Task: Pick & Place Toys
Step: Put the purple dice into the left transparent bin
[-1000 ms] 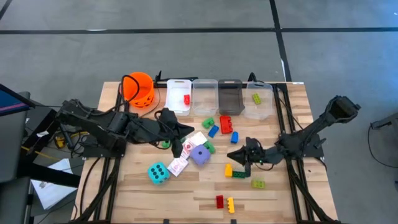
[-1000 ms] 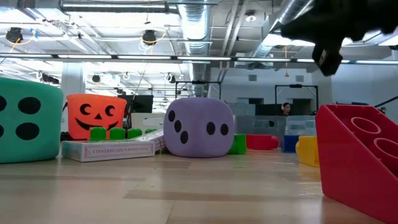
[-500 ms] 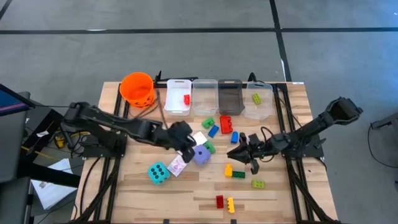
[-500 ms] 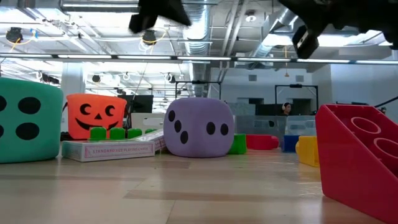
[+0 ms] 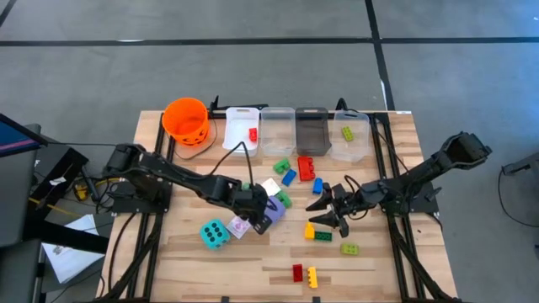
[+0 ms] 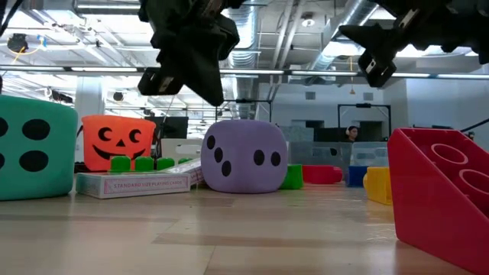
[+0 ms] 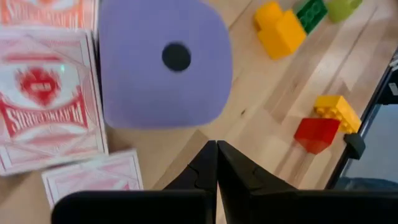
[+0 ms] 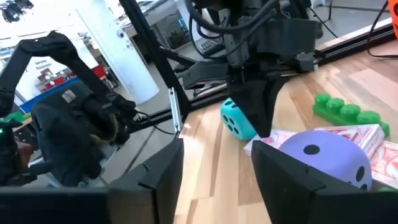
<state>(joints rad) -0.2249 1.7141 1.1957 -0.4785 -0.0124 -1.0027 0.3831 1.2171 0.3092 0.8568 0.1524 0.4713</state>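
On the left of the table, the teal die point(image 5: 214, 234) stands alone at about 8 o'clock from the table's middle. Just beside it, at its 2 o'clock, the red-and-white cards point(image 5: 239, 225) lie flat, and the long side of each pack runs toward the far right corner. The left gripper point(image 5: 261, 220) hangs over the near edge of the purple die point(image 5: 273, 207), with its fingers point(image 7: 214, 168) pressed together and holding nothing. The die shows one dot on top. A green brick point(image 5: 285, 199) touches the die at 2 o'clock.

At 12 o'clock stands a row of clear bins point(image 5: 278, 130), with the orange bucket point(image 5: 186, 119) at its left end. In front of the bins lie a red brick point(image 5: 308, 167) and two blue bricks point(image 5: 318, 185).

The right gripper point(image 5: 327, 209) hovers above a yellow brick point(image 5: 309, 229) and a dark green brick point(image 5: 323, 236), and its fingers stand partly apart and empty. At 6 o'clock, near the table's edge, a small red brick point(image 5: 297, 272) and a yellow one point(image 5: 313, 277) lie side by side, with their long axes toward the near edge.
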